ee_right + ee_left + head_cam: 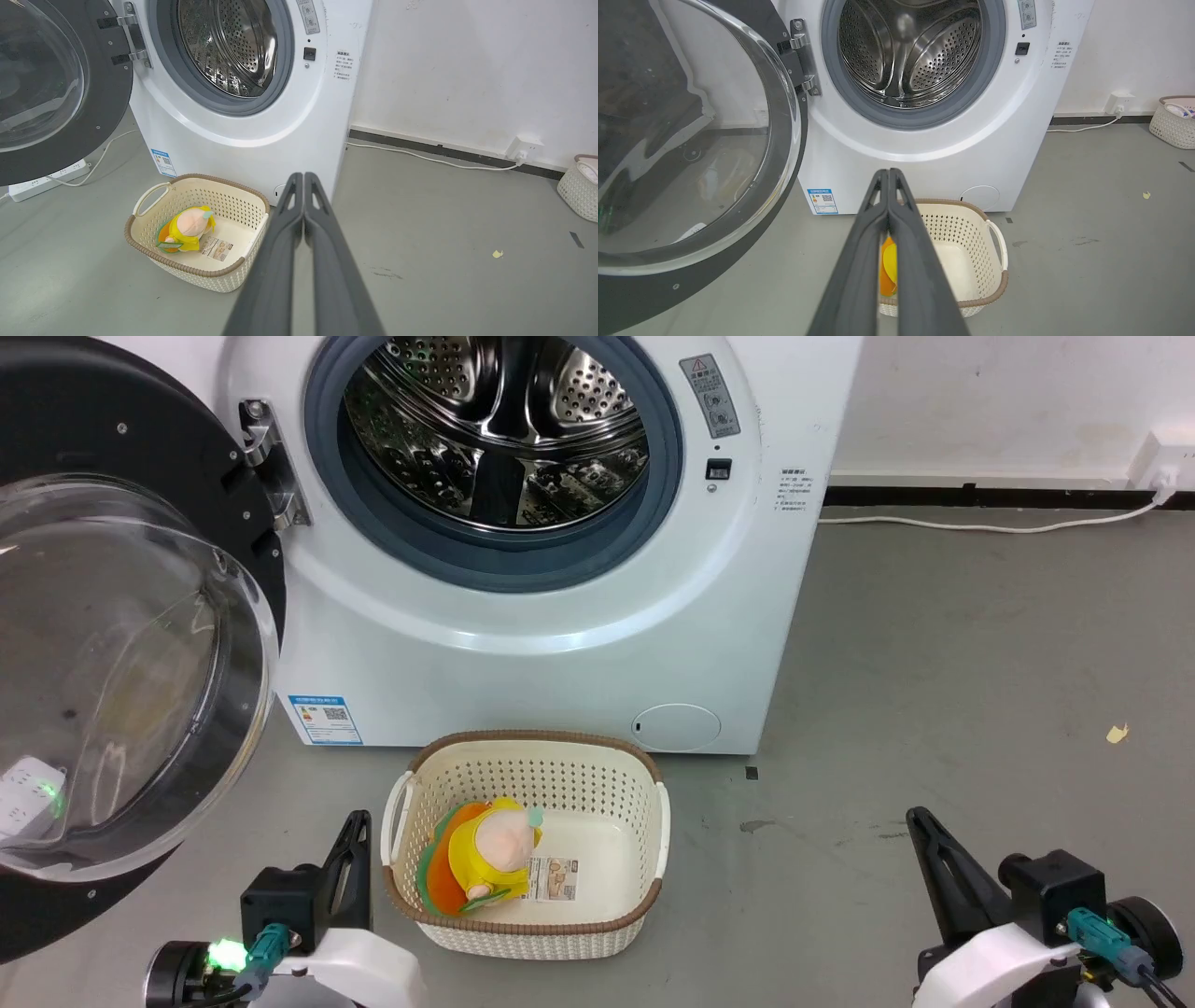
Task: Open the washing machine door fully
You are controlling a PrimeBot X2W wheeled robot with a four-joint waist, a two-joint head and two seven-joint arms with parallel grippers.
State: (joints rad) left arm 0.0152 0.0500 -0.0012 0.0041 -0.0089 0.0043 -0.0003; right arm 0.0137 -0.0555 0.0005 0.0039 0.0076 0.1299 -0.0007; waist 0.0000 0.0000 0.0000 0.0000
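The washing machine door [121, 653] stands swung wide on its metal hinge [271, 467], out to the left of the drum opening, with its clear glass bowl bulging toward me and the black rim around it. Nothing touches it. Through the glass I see a white power strip [28, 793] lying on the floor behind. The washing machine [560, 653] sits against the white wall, its grey gasket and steel drum [495, 429] fully exposed.

On the grey floor [934, 663] just in front of the machine stands a cream perforated basket [532, 739] with a brown rim, and a yellow plush toy [485, 854] lies in its left half.

My left gripper [888, 171] hovers low, just left of the basket and below the door's lower edge – its fingers are pressed together on nothing. My right gripper [303, 175] hangs well to the right over bare floor, its fingers likewise together and holding nothing.

Farther right, a cable runs along the wall's foot to a socket [1158, 462], and a second pale basket [577, 186] stands by the wall.
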